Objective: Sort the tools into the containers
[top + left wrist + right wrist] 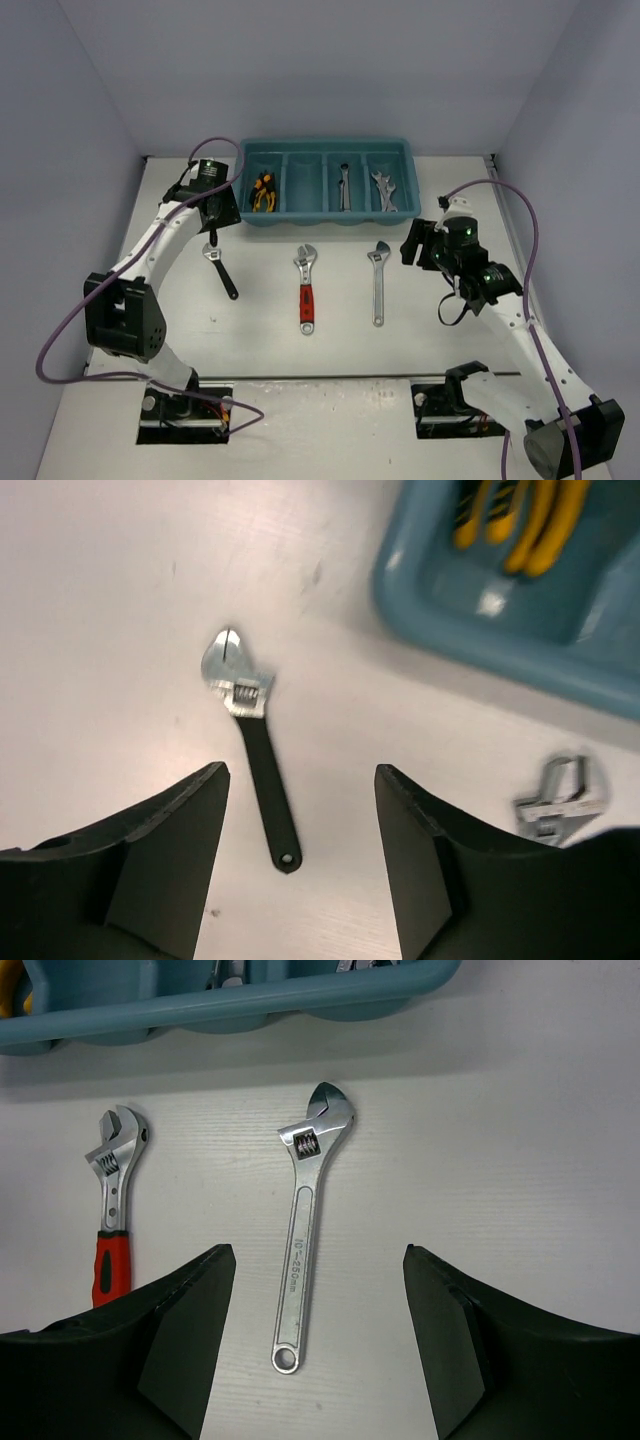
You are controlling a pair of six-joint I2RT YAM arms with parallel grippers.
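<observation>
The teal tray [327, 215] stands at the back with four compartments. Yellow and orange pliers [263, 192] lie in the leftmost, two spanners [344, 186] in the third, spanners [384, 190] in the fourth. On the table lie a black-handled adjustable wrench [221, 270], a red-handled one [306, 288] and a silver one [379, 283]. My left gripper [213, 237] is open and empty above the black wrench [258, 760], whose handle end lies between the jaws. My right gripper [415, 245] is open and empty above the silver wrench [305, 1230].
The tray's second compartment [305, 185] holds nothing. The left wrist view shows the tray corner [480, 640] with the pliers [520, 520]. The right wrist view shows the red-handled wrench [113, 1210] to the left and the tray's front wall [250, 1005].
</observation>
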